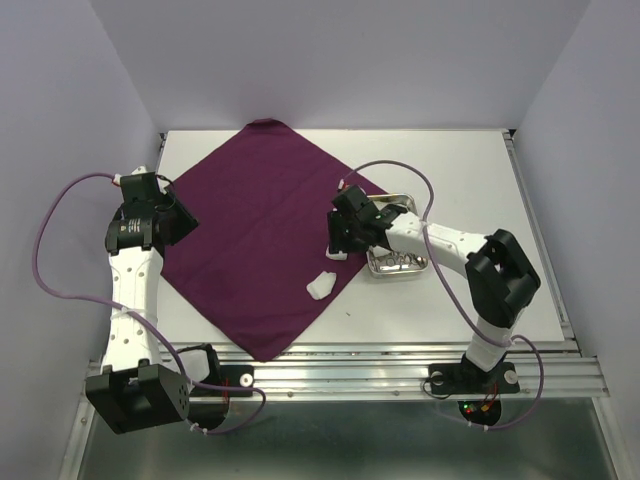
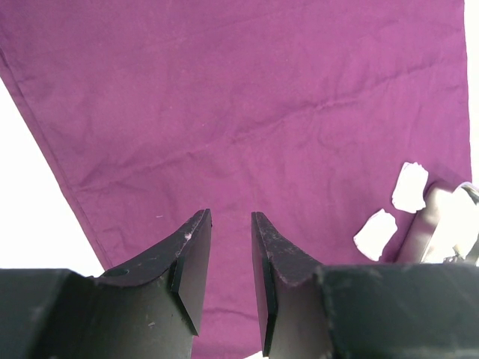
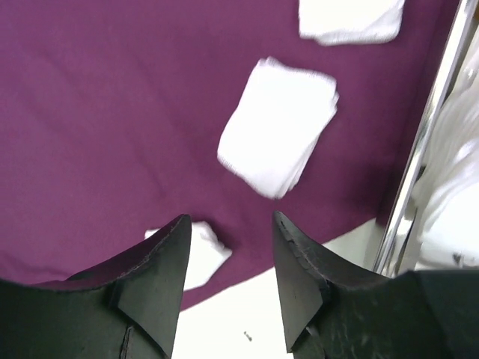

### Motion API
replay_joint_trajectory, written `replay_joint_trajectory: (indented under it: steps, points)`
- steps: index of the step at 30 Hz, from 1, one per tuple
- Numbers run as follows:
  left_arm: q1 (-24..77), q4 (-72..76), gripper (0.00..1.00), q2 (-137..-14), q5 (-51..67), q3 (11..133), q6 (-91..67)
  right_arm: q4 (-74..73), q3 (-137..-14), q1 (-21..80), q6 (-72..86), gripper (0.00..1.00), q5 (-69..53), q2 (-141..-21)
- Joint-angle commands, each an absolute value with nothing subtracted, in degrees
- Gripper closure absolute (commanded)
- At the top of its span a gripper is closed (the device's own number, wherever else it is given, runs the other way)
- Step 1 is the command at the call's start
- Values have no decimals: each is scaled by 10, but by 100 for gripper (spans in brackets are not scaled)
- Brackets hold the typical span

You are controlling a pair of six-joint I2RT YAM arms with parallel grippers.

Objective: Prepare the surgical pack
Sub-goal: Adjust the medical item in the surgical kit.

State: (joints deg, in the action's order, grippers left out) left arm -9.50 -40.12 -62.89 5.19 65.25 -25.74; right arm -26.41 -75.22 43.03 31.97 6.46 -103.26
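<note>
The dark purple cloth (image 1: pixel 255 235) lies spread as a diamond on the white table. The steel tray (image 1: pixel 408 268) sits at its right corner, with thin metal instruments (image 1: pixel 396 263) inside and my right arm partly over it. White gauze pads lie on the cloth: one (image 1: pixel 320 286) near the right edge and one (image 1: pixel 337 250) under my right gripper (image 1: pixel 338 236). The right wrist view shows three pads (image 3: pixel 278 136), (image 3: pixel 350 19), (image 3: pixel 203 254) and the tray rim (image 3: pixel 419 161). My right gripper (image 3: pixel 232 224) is open and empty above them. My left gripper (image 1: pixel 183 218) (image 2: pixel 230 217) hovers over the cloth's left corner, slightly open and empty.
The cloth (image 2: pixel 247 97) fills the left wrist view, with two pads (image 2: pixel 409 187), (image 2: pixel 374 234) and the tray (image 2: pixel 440 224) at its right. Bare white table (image 1: pixel 470 170) lies right of and behind the tray. A metal rail (image 1: pixel 400 372) runs along the near edge.
</note>
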Motion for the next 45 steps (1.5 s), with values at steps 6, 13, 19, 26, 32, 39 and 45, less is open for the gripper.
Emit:
replay_joint_trajectory:
  steps: [6,13,19,26,32,39,45]
  points:
    - [-98,-397,61,-598,60,655,-249,-191,-688,467,384,47,48,-976]
    - [-98,-396,61,-599,62,649,-247,-123,-621,482,438,46,-11,-969]
    - [-98,-396,61,-597,62,648,-243,-119,-614,488,455,40,-3,-985]
    - [-98,-393,61,-597,62,643,-245,-121,-621,498,462,40,9,-1009]
    - [-98,-391,62,-598,62,643,-248,-116,-611,504,468,40,26,-1005]
    - [-98,-386,62,-600,70,641,-251,-125,-638,511,463,41,30,-1008]
    - [-98,-387,62,-600,68,644,-250,-136,-625,511,469,41,90,-950]
